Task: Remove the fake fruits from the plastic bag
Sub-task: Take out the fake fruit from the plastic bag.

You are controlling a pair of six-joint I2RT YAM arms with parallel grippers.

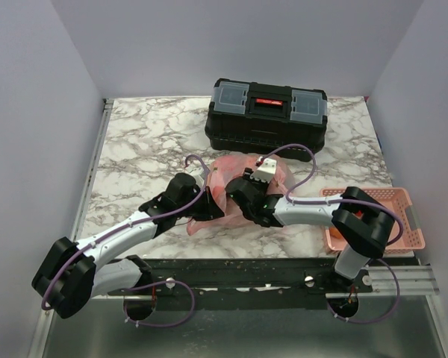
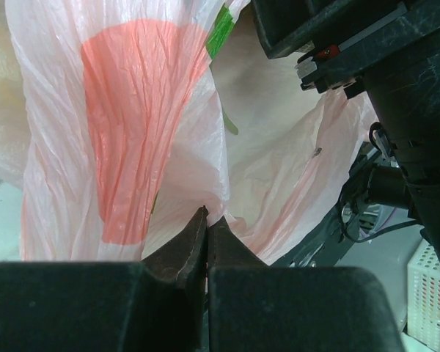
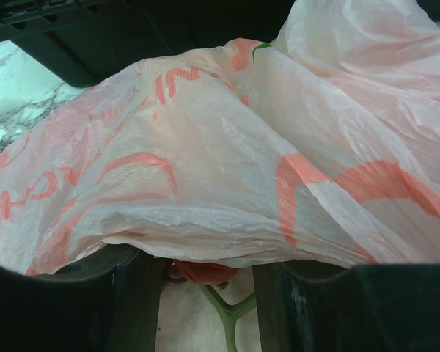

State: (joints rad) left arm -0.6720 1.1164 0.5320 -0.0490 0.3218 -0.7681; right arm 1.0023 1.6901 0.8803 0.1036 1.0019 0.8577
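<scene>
The plastic bag lies crumpled on the marble table in front of the toolbox. My left gripper is shut on a fold of the plastic bag's edge, the jaws pressed together and holding the thin film up. My right gripper reaches in under the bag's lip. Its fingers stand apart, with a red fake fruit on a green stem between them. The bag's film hides the fingertips and most of the fruit. Other fruits are hidden.
A black toolbox stands behind the bag. A pink slotted basket sits at the right edge of the table with something orange in its near corner. The right arm crowds the left wrist view.
</scene>
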